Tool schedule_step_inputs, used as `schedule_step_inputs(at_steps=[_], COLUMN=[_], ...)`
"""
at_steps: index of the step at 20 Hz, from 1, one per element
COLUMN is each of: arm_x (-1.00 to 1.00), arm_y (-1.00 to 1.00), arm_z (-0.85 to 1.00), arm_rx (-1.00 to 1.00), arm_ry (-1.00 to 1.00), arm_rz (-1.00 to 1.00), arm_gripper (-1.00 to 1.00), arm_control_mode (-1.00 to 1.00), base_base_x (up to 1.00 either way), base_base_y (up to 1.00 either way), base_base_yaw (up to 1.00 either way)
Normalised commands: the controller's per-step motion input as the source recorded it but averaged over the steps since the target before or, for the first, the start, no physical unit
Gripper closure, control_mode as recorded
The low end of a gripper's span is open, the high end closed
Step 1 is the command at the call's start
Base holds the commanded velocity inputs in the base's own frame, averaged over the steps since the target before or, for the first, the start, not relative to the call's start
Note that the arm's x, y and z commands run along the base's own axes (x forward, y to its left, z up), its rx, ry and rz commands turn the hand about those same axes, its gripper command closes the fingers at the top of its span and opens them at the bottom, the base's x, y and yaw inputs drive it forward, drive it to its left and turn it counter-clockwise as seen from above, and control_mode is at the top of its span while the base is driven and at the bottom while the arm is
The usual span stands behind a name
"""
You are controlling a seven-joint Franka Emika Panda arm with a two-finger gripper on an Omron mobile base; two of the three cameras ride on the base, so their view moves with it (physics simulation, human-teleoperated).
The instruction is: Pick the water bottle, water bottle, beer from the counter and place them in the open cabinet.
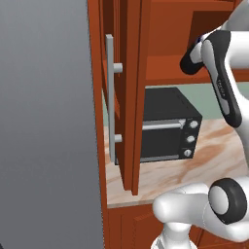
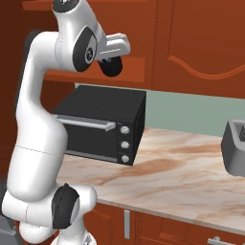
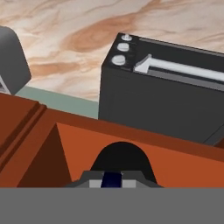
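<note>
While the gripper (image 3: 113,180) is clamped on what looks like a black bottle (image 3: 121,158), it's held over the cabinet (image 1: 194,29) shelf, above the oven (image 2: 103,122). Placing seems underway; next it needs lowering and release.

Flat, even rendered light, sharp throughout, no blur or glare. Soft shading darkens the cabinet (image 2: 9,57) at upper left.

Arm raised high, elbow bent, wrist reaching far into upper left; gripper (image 3: 113,180) clamped on a black bottle (image 3: 121,158).
</note>
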Motion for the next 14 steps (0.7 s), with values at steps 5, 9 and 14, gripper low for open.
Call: schedule_step_inputs(at_steps=[5,9,14], arm_x=[0.34,0.40,0.42], arm_y=[-0.02,-0.04,-0.02], arm_z=[-0.09,-0.06,-0.05], arm_rx=[0.00,0.00,0.00], arm_ry=[0.01,0.00,0.00], arm_rz=[0.00,0.00,0.00], arm_gripper=[1.00,1.00,1.00], arm_control_mode=[-1.00,-1.00,-1.00], base_base_x=[0.00,0.00,0.00], base_base_y=[0.00,0.00,0.00], base_base_yaw=[0.00,0.00,0.00])
